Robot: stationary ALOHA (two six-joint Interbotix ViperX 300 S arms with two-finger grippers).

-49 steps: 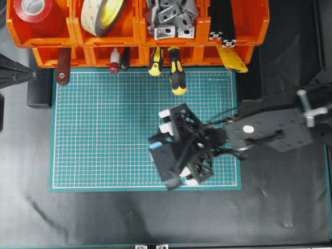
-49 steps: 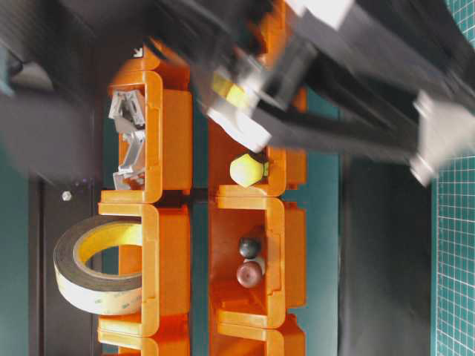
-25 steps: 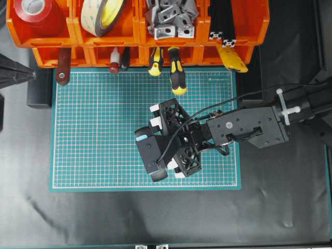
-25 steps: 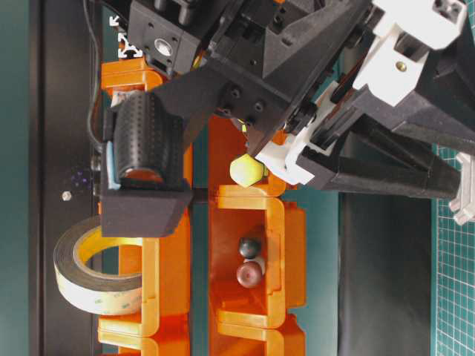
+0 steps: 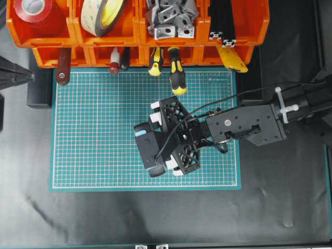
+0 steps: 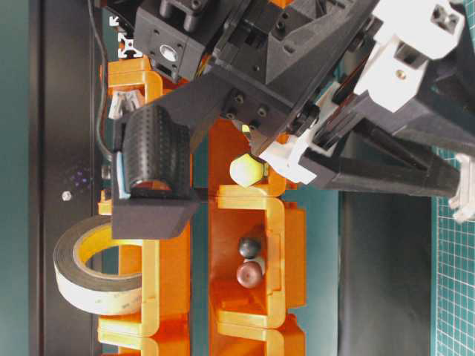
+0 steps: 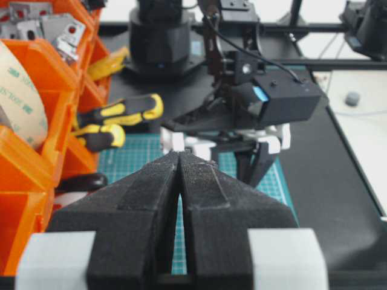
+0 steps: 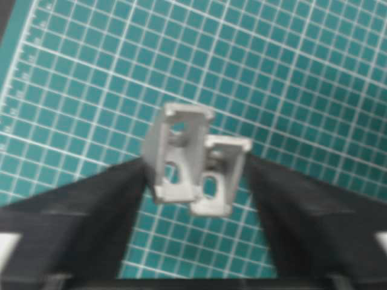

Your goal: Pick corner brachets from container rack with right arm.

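Observation:
My right gripper (image 5: 165, 139) hovers over the green mat (image 5: 98, 129), shut on two silver-grey corner brachets (image 8: 175, 154), (image 8: 221, 175) that are pinched side by side between its black fingers (image 8: 84, 217). It also shows in the left wrist view (image 7: 224, 130). More corner brachets (image 5: 171, 18) lie in an upper bin of the orange container rack (image 5: 129, 36), and they also show in the left wrist view (image 7: 36, 24). My left gripper (image 7: 179, 156) is shut and empty at the mat's left edge (image 5: 26, 77).
The rack's other bins hold red tape (image 5: 39, 13), a roll of double-sided tape (image 5: 104, 15), black slotted bars (image 5: 223, 26) and yellow-handled screwdrivers (image 5: 176, 72). Black table surface surrounds the mat.
My right gripper has moved left over the mat and slightly toward the rack, then nearly stopped. The left arm has not moved.

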